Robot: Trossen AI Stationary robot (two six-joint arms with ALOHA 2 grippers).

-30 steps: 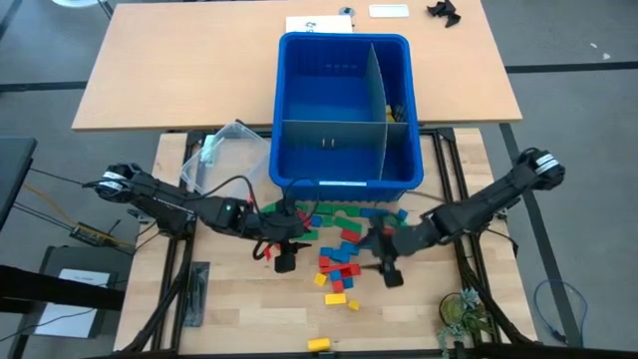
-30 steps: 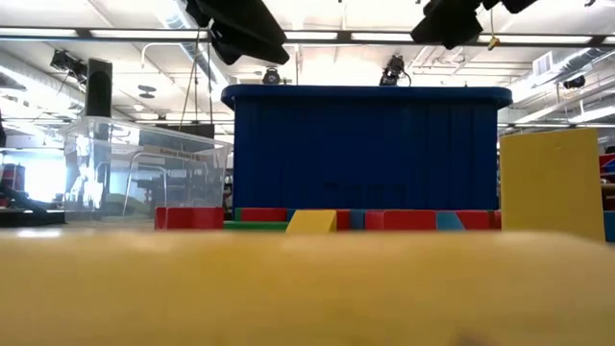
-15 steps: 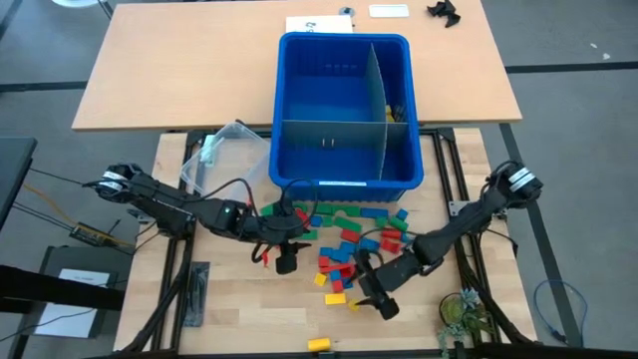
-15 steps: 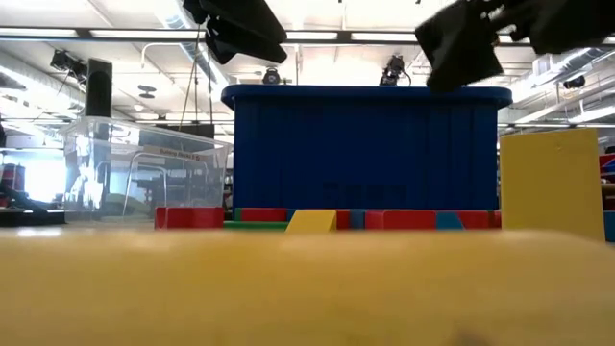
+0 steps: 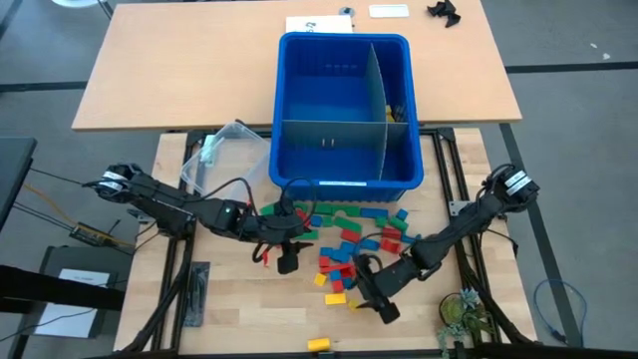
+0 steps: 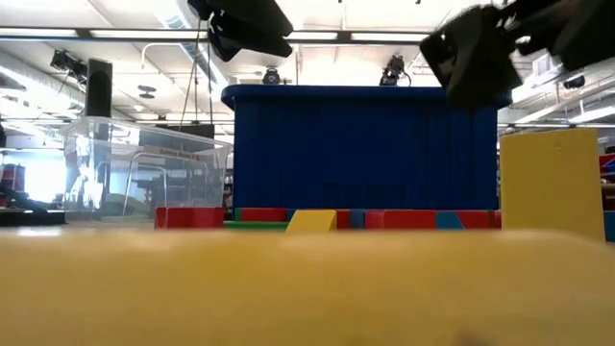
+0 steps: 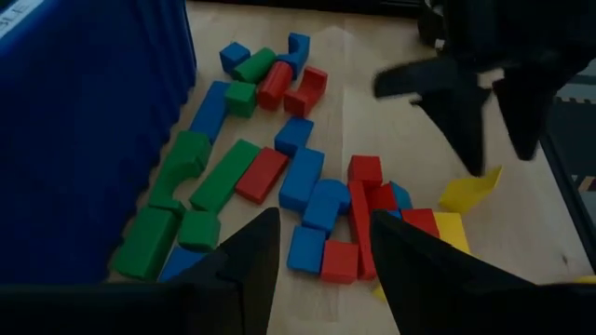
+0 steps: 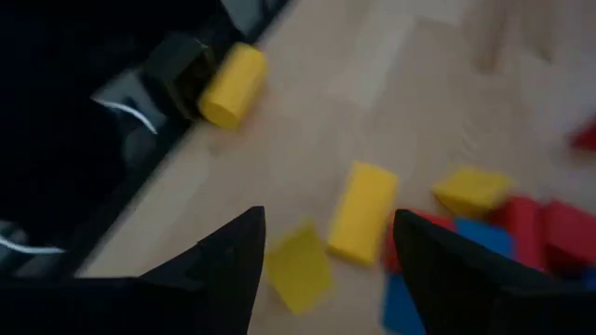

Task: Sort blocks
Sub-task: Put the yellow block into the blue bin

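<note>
**Q:** Going from the left across, what was each of your arms doing at that moment?

**A:** My left gripper (image 5: 287, 264) hung well above the desk (image 5: 229, 299) at the left edge of the scattered small plastic toy blocks (image 5: 344, 239), red, yellow, blue and green. Its fingers (image 7: 237, 270) stood partly apart with nothing between them. My right gripper (image 5: 382, 304) hovered low over the near right end of the scatter, above the yellow pieces, fingers (image 8: 233, 261) spread and empty.

**Q:** And where were the blocks?

**A:** All that I could see lay on the wooden desk, just in front of the large blue plastic bin (image 5: 344, 179) with its grey dividers. One yellow cylinder block (image 5: 319, 344) sat well apart, near the front edge. The small clear plastic tub (image 5: 224, 150) stood to the bin's left. I could not tell whether any compartment held blocks.

**Q:** So which step was that?

**A:** I judged it the approach to a pick with the right arm. A flat yellow rectangular block (image 8: 358, 212) sat between my right fingers in the wrist view.

**Q:** What would the next move have needed?

**A:** Descending squarely over that block, keeping clear of the neighbouring yellow wedge block (image 8: 300, 268), then closing across its narrow sides before lifting.
</note>
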